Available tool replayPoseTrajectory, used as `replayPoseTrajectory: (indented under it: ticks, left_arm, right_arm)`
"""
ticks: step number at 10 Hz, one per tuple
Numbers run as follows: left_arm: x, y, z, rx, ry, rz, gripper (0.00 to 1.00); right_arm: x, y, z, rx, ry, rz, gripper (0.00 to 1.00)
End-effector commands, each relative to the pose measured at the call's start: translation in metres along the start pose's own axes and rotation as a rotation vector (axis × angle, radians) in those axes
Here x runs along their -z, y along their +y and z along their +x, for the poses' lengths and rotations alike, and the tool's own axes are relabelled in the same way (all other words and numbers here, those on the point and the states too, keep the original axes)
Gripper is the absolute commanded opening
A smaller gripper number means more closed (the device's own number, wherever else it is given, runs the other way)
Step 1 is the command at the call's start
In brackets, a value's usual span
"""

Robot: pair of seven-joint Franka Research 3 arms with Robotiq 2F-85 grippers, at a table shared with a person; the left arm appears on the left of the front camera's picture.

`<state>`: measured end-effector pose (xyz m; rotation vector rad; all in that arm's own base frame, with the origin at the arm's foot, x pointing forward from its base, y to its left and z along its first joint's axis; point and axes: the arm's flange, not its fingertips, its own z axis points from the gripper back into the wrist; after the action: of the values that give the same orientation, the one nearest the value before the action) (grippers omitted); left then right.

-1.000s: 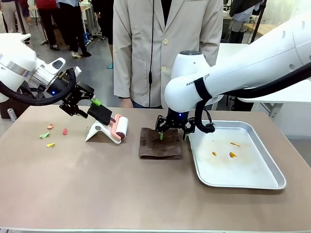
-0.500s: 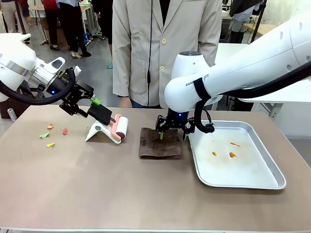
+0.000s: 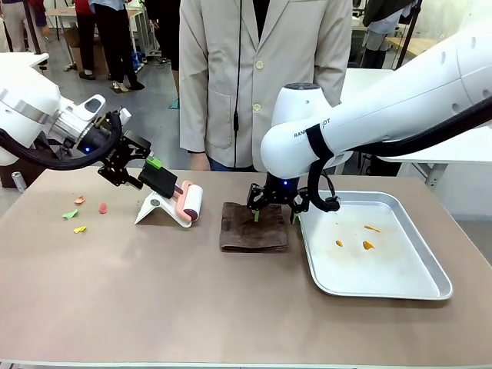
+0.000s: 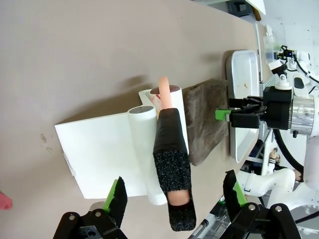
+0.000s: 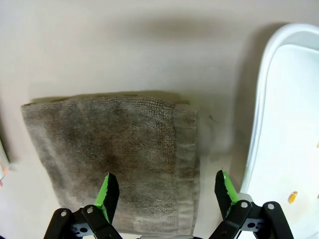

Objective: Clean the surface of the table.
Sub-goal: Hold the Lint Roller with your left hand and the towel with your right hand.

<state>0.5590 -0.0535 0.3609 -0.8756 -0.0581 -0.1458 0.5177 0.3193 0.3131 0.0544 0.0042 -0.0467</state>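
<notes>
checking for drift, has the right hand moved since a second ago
no, the right hand hangs open at the same spot over the far edge of the brown towel, beside the metal tray

The nearest strip of the table [image 3: 169, 307] is free from edge to edge. Along the far side lie, left to right, small scraps [image 3: 70, 214], a lint roller [image 3: 192, 201] on its white stand [image 3: 154, 209], a folded brown cloth [image 3: 254, 228] and, just beside it, a metal tray [image 3: 384, 265]. Between scraps and stand the top is bare.
</notes>
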Motion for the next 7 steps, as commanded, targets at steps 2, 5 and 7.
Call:
replayPoseTrajectory:
  ticks: [2, 5, 7]
  left_arm:
    - [0.0044, -0.0008, 0.0019, 0.026, -0.009, -0.038, 1.00]
    - [0.0060, -0.0008, 0.0027, 0.028, -0.006, -0.039, 1.00]
    - [0.0073, -0.0009, 0.0031, 0.027, -0.003, -0.037, 1.00]
  right_arm:
    - [0.0028, 0.0038, 0.0038, 0.021, 0.010, -0.021, 1.00]
    - [0.0067, 0.0032, 0.0051, 0.022, 0.027, -0.019, 1.00]
    - [0.0085, 0.0040, 0.0060, 0.019, 0.035, -0.016, 1.00]
